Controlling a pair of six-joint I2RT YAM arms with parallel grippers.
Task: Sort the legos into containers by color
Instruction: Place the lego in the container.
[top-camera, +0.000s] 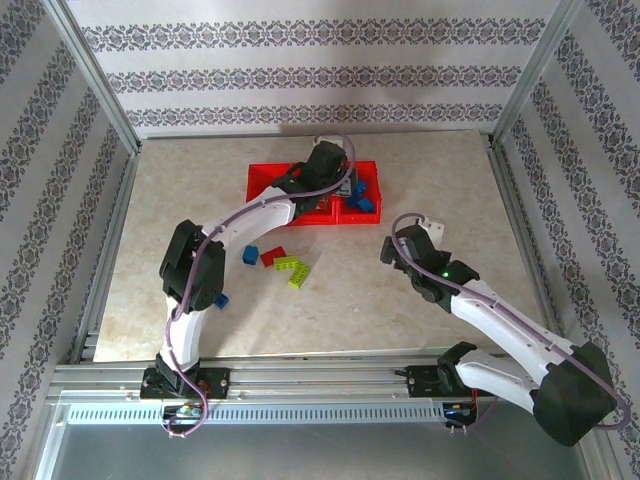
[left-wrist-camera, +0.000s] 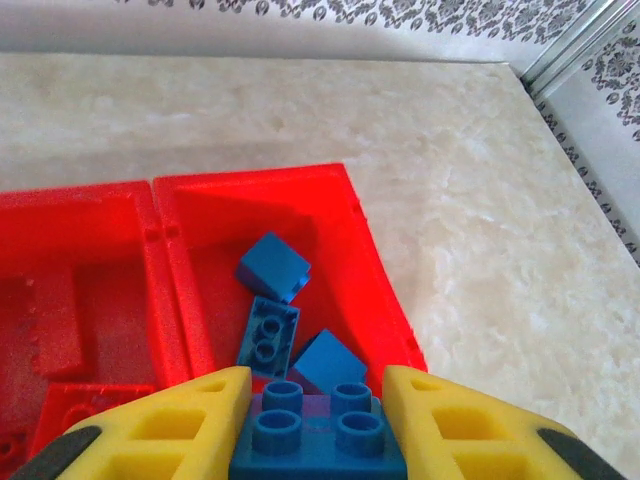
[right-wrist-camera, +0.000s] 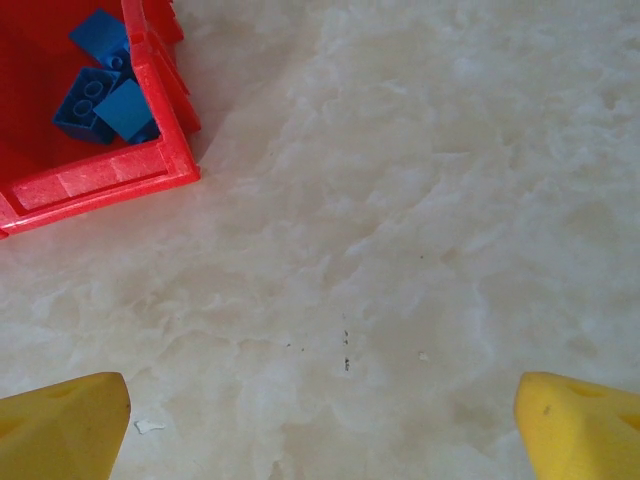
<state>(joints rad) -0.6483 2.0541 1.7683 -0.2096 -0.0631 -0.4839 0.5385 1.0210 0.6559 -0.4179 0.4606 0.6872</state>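
left gripper (left-wrist-camera: 317, 390) is clamped on a small blue four-stud plastic lego brick (left-wrist-camera: 318, 445), yellow fingers (left-wrist-camera: 190, 425) pressed against both sides of it; it's hanging over the right-end bin of the translucent red three-bin plastic tray (left-wrist-camera: 365, 240); three more blue lego bricks (left-wrist-camera: 275, 266) lie jumbled on that bin's floor, touching each other; the tray sits by the far edge of the pale marble-look table (top-camera: 460, 170), about midway along it; right gripper (right-wrist-camera: 320, 395) is spread wide with nothing in it, over bare table just off the tray's near right corner; loose pieces lie mid-table, left of centre, nearer than the tray: a blue brick (top-camera: 250, 255), a red brick (top-camera: 272, 256) and two lime green bricks (top-camera: 290, 264) close together; one more blue piece (top-camera: 220, 300) sits right beside the left arm
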